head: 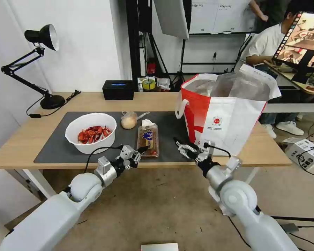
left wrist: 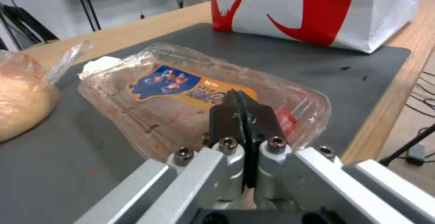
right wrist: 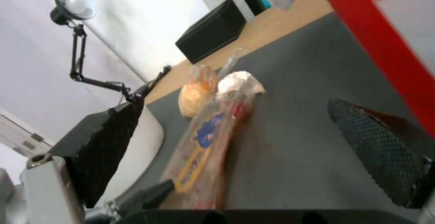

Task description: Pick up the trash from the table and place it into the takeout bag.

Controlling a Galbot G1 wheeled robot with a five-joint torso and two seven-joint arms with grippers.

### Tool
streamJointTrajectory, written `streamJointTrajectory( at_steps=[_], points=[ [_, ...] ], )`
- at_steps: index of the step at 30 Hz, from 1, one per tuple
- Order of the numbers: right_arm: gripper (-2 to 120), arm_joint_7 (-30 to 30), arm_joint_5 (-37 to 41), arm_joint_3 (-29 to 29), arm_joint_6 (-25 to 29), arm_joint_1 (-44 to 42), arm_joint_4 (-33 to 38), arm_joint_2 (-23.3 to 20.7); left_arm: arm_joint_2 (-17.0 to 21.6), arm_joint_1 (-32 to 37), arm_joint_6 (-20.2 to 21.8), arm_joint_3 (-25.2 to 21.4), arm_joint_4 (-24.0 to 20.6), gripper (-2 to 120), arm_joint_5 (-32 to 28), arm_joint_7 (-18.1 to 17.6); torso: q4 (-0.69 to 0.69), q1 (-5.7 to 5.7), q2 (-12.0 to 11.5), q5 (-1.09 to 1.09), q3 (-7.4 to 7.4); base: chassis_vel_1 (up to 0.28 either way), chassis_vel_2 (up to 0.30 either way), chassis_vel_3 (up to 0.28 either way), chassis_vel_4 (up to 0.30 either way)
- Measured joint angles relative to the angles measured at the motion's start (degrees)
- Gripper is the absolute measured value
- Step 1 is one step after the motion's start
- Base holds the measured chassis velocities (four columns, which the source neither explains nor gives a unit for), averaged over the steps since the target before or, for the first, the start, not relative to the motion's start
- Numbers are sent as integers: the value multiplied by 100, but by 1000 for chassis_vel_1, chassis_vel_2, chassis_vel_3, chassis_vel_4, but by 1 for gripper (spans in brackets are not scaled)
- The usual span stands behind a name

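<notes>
Light-wood table [head: 31, 136] with a grey mat [head: 59, 139] carries the bowl of shells [head: 91, 132], a small bag with a yellowish lump [head: 128, 121], a tissue [head: 147, 122] and a clear plastic tray [head: 148, 140], with the takeout bag [head: 226, 111] standing at the right end. Left gripper [head: 142, 150], fingers pressed together on nothing, sits at the tray's near edge; right gripper [head: 179, 144], fingers spread, hovers near the bag's base. Judged step: approach to the tray, nothing bagged yet; the next move calls for bringing the right fingers over and closing them on the tray's right side.
</notes>
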Motion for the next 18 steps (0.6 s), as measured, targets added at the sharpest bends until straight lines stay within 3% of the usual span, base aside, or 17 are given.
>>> streamJointTrajectory(
  at_steps=[7,9,10,11,13,18],
  points=[
    [100,433,436,-285,-424,691,-267,93,18,-22,-1,16,26,0,-28,-1,1,0,0,0,0,0,0,0,0],
    [100,1019,853,-537,-1238,1213,-489,240,19,-37,-14,16,38,0,-38,-5,0,0,0,0,0,0,0,0,0],
    [100,1019,853,-537,-1238,1213,-489,240,19,-37,-14,16,38,0,-38,-5,0,0,0,0,0,0,0,0,0],
    [100,1386,1099,-627,-1681,1460,-664,353,19,-19,-17,-18,38,0,-38,-6,0,0,0,0,0,0,0,0,0],
    [100,1646,1284,-720,-2019,1655,-874,430,35,50,-41,-90,39,0,-37,-6,1,0,0,0,0,0,0,0,0],
    [100,1718,1535,-787,-2180,1837,-1098,491,53,106,-60,-146,27,0,-37,-4,1,0,0,0,0,0,0,0,0]
  ],
)
